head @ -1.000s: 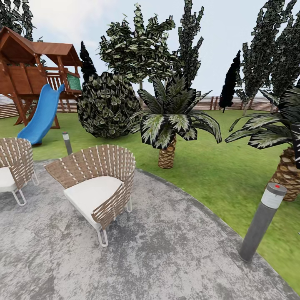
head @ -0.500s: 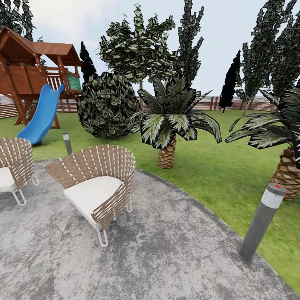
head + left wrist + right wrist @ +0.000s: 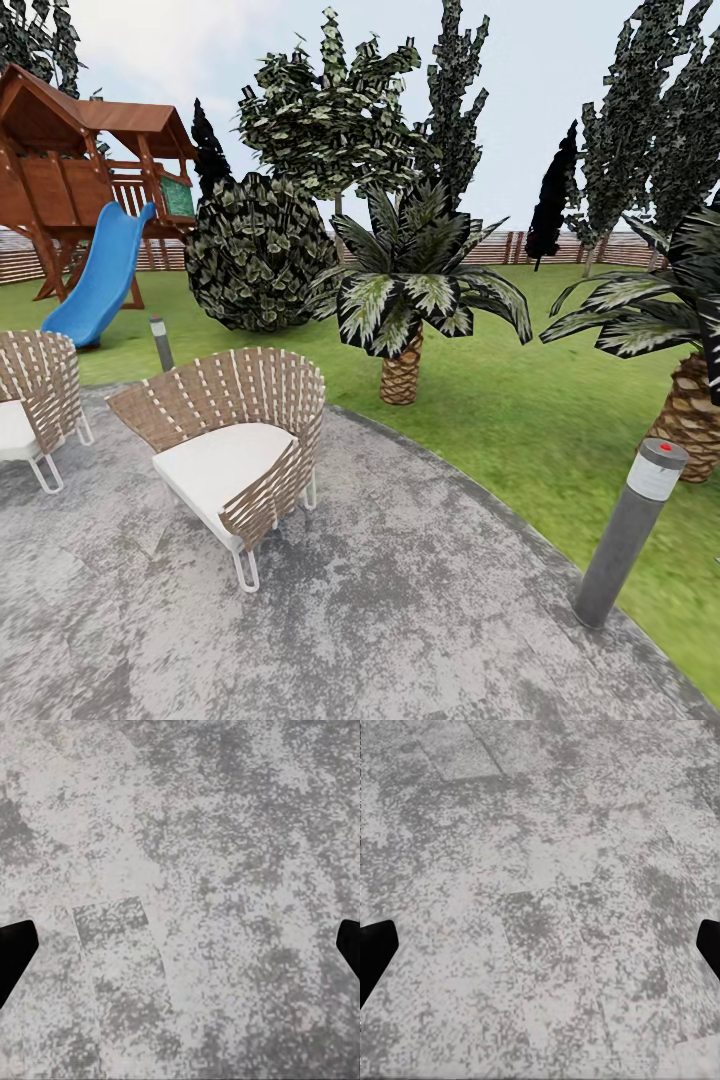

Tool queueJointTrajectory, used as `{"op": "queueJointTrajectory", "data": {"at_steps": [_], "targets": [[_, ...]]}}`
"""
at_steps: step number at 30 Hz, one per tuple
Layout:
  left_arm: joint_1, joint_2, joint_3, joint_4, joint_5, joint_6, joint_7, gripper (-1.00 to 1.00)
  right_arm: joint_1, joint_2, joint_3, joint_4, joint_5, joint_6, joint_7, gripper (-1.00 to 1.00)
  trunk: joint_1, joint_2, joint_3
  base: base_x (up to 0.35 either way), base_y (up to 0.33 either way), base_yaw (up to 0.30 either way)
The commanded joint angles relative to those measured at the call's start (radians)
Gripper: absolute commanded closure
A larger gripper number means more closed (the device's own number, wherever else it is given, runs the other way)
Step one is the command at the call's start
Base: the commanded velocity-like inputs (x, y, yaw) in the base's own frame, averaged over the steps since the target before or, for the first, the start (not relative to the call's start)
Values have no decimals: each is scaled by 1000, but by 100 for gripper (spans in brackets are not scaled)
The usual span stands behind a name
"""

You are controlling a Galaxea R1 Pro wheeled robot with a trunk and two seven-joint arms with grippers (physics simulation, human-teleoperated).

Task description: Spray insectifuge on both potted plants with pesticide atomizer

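Observation:
I face the garden: a green lawn (image 3: 530, 400) behind a curved grey stone patio (image 3: 400, 610), with a brown slatted fence (image 3: 505, 247) at the back. The pesticide atomizer and the two potted plants are out of view. In the left wrist view my left gripper (image 3: 180, 952) hangs open over mottled grey paving, its black fingertips (image 3: 13, 949) far apart at the picture's edges. My right gripper (image 3: 540, 952) is open in the same way above the paving, with nothing between its fingertips (image 3: 375, 949).
Two wicker chairs (image 3: 235, 450) (image 3: 35, 400) stand on the patio at the left. A grey bollard light (image 3: 630, 530) stands at the patio's right edge, another (image 3: 160, 342) farther back. Palms (image 3: 410, 290) (image 3: 690, 390), a round dark bush (image 3: 258, 255) and a playset with a blue slide (image 3: 100, 270) occupy the lawn.

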Motion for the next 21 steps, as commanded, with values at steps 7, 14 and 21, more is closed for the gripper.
{"op": "queueJointTrajectory", "data": {"at_steps": [7,14,21], "targets": [[-2,5,9,3,2,-51,2,-100,-1,1,1,2,49,-3,-3,-100,0,-1,-1,0,0,-21],[-2,6,9,4,2,-53,2,-100,-1,0,-8,2,45,-2,-5,-100,0,-1,-1,0,0,-220],[-2,6,30,4,2,-56,2,-100,-1,0,-10,2,44,-2,-5,-100,0,-1,-1,0,0,-265]]}}
